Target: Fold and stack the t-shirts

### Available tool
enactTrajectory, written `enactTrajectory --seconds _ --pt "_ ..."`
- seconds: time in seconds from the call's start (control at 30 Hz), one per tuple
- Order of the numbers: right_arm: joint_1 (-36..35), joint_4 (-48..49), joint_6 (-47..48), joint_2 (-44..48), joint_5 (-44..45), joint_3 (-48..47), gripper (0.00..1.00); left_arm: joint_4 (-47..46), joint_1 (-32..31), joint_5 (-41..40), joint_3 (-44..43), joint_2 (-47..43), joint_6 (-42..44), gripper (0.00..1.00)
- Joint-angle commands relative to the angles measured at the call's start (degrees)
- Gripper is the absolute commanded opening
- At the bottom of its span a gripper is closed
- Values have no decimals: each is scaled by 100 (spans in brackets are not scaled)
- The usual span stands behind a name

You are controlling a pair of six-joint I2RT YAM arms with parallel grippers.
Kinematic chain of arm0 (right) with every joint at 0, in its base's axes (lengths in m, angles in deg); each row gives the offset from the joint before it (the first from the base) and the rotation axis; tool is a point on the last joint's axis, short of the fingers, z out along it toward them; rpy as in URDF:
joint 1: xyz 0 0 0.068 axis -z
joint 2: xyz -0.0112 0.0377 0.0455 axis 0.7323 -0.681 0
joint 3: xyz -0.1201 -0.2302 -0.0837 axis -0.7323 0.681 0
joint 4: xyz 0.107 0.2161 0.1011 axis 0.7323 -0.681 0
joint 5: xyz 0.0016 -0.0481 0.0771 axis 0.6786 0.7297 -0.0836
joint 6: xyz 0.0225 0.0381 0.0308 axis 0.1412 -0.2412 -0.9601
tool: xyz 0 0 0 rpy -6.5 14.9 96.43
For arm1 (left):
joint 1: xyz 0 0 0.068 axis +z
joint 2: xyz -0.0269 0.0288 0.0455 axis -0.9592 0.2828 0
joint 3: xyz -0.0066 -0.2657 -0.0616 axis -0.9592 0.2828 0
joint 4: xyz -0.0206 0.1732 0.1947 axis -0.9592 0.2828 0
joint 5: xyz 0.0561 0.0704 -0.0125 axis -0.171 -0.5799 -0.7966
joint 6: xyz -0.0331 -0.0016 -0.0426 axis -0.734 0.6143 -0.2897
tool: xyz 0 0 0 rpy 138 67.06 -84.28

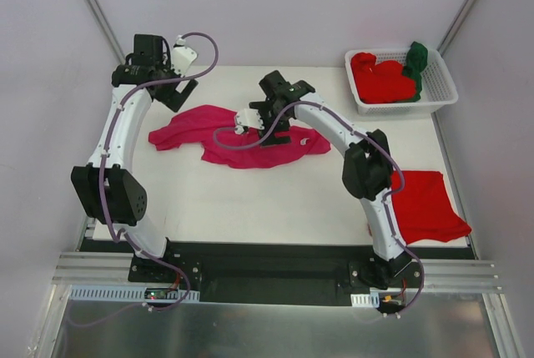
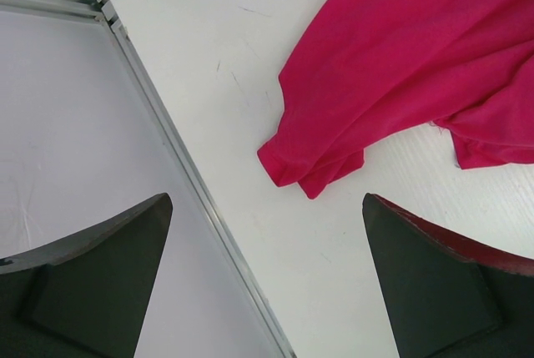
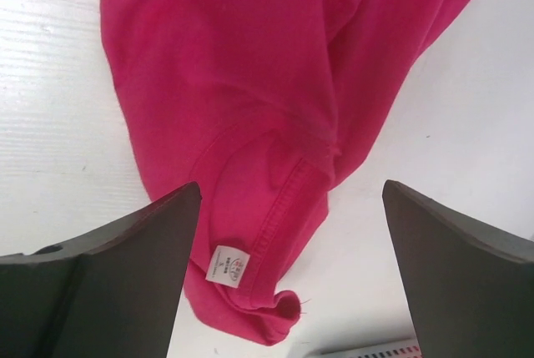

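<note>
Layout of the surface [image 1: 250, 199] and finger states. The magenta-pink t-shirt [image 1: 219, 134] lies crumpled across the far half of the surface, running from near the left edge to the middle. From it to the near edge the surface is bare. A red t-shirt [image 1: 427, 204] lies flat at the near right corner and reaches the right edge. A white basket [image 1: 445, 74] sits at the far right corner, holding bunched red t-shirts [image 1: 380, 79] with a dark green t-shirt [image 1: 415, 61] draped over its far wall.

In the left wrist view, one sleeve end of the magenta-pink t-shirt [image 2: 400, 66] stops short of the left edge, which is bordered by a metal rail [image 2: 179, 158]. A strip of bare surface lies between the cloth and the rail. The left fingers [image 2: 100, 274] hang above this edge, spread wide. They hold nothing and stand clear of the cloth.

In the right wrist view, the right fingers [image 3: 125, 266] are also spread wide, one to either side of the collar end of the magenta-pink t-shirt [image 3: 242, 99]. The white neck label [image 3: 227, 264] lies between them. No cloth is pinched, and the tips are clear of the fabric. Bare surface shows on both sides of the cloth.
</note>
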Motion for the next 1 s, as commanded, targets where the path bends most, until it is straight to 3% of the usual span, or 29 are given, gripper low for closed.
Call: enactTrajectory --seconds 0.0,0.17,0.43,0.6,0.7,0.73,0.77,0.97 --pt "-109 40 382 -217 -247 -466 93 8 19 -148 78 -407 52 99" --pt "-188 13 382 -437 -37 -457 83 0 19 -157 156 -442 43 99" --pt "-259 -31 487 -718 473 -457 82 0 28 -148 227 -460 43 99" --pt "-241 66 488 -833 764 -589 74 17 28 -96 236 -442 -19 99" --pt "-215 101 540 -816 887 -607 63 0 28 -104 280 -469 8 99" --pt "-224 101 567 -833 992 -607 57 8 28 -104 280 -477 8 99" --pt "-215 101 584 -851 1019 -615 43 8 28 -104 289 -478 16 99" --pt "-188 -75 541 -623 1036 -782 24 17 28 -96 297 -469 -36 99"
